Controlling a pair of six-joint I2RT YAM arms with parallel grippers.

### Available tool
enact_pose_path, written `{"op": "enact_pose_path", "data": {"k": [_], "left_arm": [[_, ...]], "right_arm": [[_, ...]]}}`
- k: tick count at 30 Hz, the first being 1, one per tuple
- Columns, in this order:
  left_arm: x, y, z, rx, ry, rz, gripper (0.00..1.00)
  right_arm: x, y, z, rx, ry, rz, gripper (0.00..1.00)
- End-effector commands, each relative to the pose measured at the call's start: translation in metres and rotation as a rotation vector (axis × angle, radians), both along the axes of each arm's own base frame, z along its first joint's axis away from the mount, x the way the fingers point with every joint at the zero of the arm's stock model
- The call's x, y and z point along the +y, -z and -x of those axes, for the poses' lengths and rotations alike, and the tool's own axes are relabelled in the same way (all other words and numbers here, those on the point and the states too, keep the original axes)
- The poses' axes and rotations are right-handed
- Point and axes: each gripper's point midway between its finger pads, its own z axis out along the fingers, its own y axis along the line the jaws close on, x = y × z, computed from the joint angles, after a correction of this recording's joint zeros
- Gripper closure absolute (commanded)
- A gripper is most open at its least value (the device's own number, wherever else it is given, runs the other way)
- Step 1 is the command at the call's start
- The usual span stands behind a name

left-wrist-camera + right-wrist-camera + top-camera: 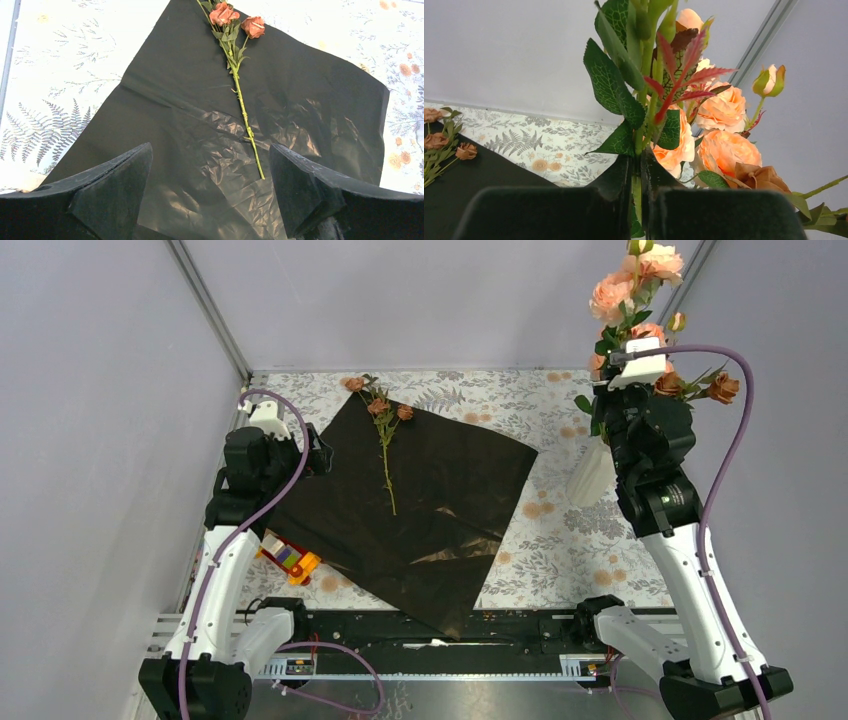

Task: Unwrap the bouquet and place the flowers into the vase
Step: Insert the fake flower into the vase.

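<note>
R gripper [642,210]: jaws nearly together, pinched on the green stalks of the bunch [719,130]. On the R wrist cam I see the stalks run up betw. the pads.
Bunch [635,290]: held upright, high over the table's right side. Peach roses, closed buds, green + reddish leaves, a brownish bloom low on the right. On top cam it stands above the R arm, against the back wall.
Vase [590,475]: white, on the table at right, just left of the R arm and near the paper's right corner. Partly hidden by the arm. I can't see the mouth, so I can't tell if the stalk ends reach it.
L gripper [210,150]: jaws wide apart, nothing betw. them. It sits at the paper's left corner, looking across the sheet.
Paper [420,500]: black, glossy, spread flat as a diamond mid-table, crinkled near the centre. Near corner lies over the black rail at the table's near edge.
Stem [385,455]: 1 loose stem lies on the paper, small rust-orange blooms at the far corner, cut end toward the sheet's centre. On the L wrist cam it lies ahead of the fingers, well apart from them.
Toy car [290,560]: coloured blocks, at the paper's near-left edge, just beside the L arm.
Table [560,530]: fern + flower print top.
</note>
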Motion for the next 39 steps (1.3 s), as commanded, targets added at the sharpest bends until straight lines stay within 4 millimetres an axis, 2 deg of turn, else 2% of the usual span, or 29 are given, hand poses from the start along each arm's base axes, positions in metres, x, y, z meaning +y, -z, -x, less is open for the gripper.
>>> {"op": "enact_pose_path", "data": {"k": [1, 15, 35, 39], "left_arm": [[0.001, -0.009, -0.005, -0.041, 0.000, -0.004, 0.06], [0.000, -0.009, -0.004, -0.038, 0.002, 0.004, 0.06], [-0.002, -0.006, -0.005, -0.028, 0.011, 0.014, 0.06], [-0.003, -0.005, -0.004, -0.025, 0.016, 0.016, 0.06]], "right_arm": [[-0.015, 0.017, -0.002, 0.015, 0.080, 0.000, 1.00], [-0.036, 0.017, 0.001, -0.043, 0.194, -0.079, 1.00], [-0.043, 0.082, -0.005, 0.044, 0.258, -0.101, 1.00], [-0.045, 0.093, -0.004, 0.068, 0.268, -0.095, 0.95]]}}
